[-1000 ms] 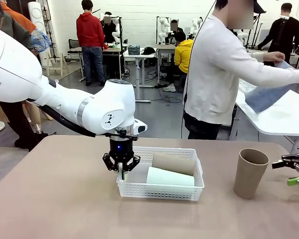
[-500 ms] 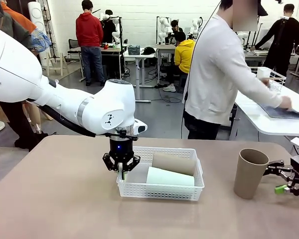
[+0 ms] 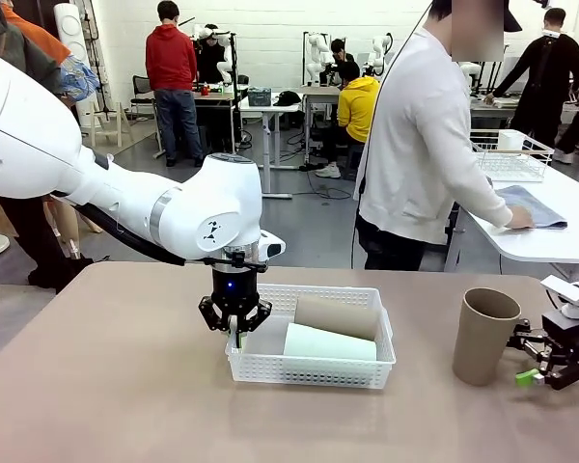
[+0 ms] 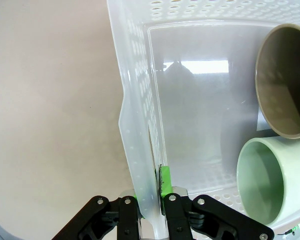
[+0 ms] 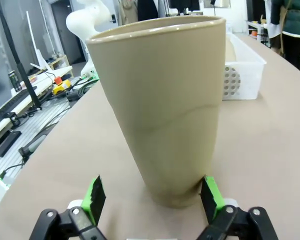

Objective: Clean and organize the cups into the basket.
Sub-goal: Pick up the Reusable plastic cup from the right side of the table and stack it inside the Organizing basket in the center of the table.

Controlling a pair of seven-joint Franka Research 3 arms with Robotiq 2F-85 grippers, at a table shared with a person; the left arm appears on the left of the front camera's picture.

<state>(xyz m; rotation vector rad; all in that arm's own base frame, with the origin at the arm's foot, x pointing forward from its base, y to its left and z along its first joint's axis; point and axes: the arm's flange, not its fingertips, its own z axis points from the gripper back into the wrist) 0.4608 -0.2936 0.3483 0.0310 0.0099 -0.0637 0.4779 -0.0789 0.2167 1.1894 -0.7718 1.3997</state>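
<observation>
The white basket (image 3: 309, 371) sits mid-table with a tan cup (image 3: 336, 315) and a mint cup (image 3: 328, 342) lying on their sides inside. My left gripper (image 3: 234, 333) is shut on the basket's left wall; in the left wrist view the wall (image 4: 140, 100) is pinched between the green pads (image 4: 165, 180), and the tan cup (image 4: 285, 85) and mint cup (image 4: 262, 185) show their open mouths. Another tan cup (image 3: 484, 336) stands upright at the right. My right gripper (image 3: 536, 365) is open and low beside its base. In the right wrist view the fingers (image 5: 96, 194) straddle that cup (image 5: 165, 115).
A person stands at the table's far side, turned to a white table behind, one hand on a blue cloth (image 3: 531, 205). A white wire rack (image 3: 507, 154) stands there. The basket's end (image 5: 242, 65) shows beyond the upright cup. Bare tabletop (image 3: 106, 386) spreads front left.
My right gripper has moved left and down to the upright cup's base. The person has laid the blue cloth on the table behind. The left gripper has not moved.
</observation>
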